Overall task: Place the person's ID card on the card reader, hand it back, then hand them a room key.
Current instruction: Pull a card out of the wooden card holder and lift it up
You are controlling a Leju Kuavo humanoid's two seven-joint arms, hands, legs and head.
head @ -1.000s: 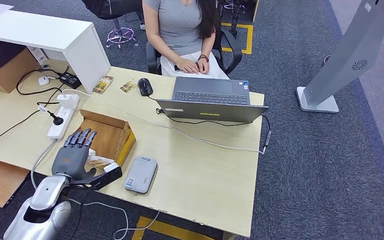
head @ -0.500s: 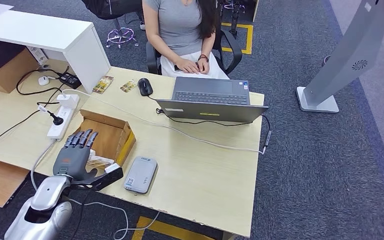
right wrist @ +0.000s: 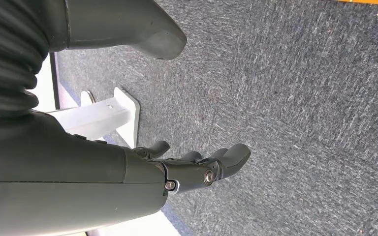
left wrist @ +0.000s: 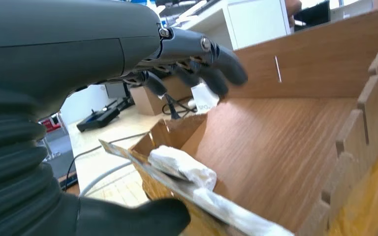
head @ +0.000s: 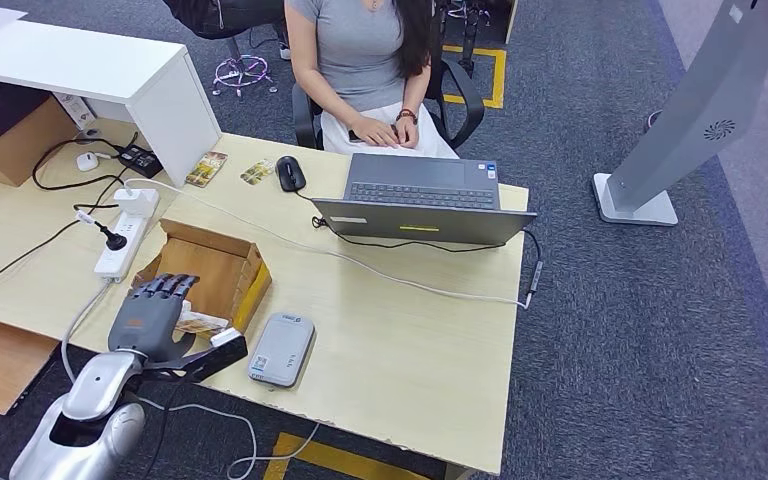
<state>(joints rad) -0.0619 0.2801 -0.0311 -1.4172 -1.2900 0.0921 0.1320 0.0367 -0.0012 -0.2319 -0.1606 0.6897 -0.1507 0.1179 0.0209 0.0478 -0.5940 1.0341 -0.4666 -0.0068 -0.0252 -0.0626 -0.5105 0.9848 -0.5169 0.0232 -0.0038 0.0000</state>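
The robot's left hand point(head: 148, 318) hangs over the near end of the open cardboard box point(head: 222, 268), fingers point(left wrist: 216, 61) curling down above the thumb, and from here I cannot tell whether they have closed on anything. Just beneath them, at the box's near wall, lies a thin patterned card point(head: 198, 323), which I take to be a room key. The grey card reader point(head: 281, 349) sits just beside the box, toward the laptop point(head: 422, 197). The person point(head: 360, 60) waits well beyond the box, across the desk point(head: 400, 330).

The worry is the card itself: it lies flat and thin against the cardboard, so curling fingers may skate over it or push it deeper into the box. The box's notched walls crowd the hand on both sides and could catch a fingertip. A white cable point(head: 360, 262) crosses the desk past the box, on the way toward the person. The right hand point(right wrist: 197, 164) hangs over the carpet, fingers loose and holding nothing.
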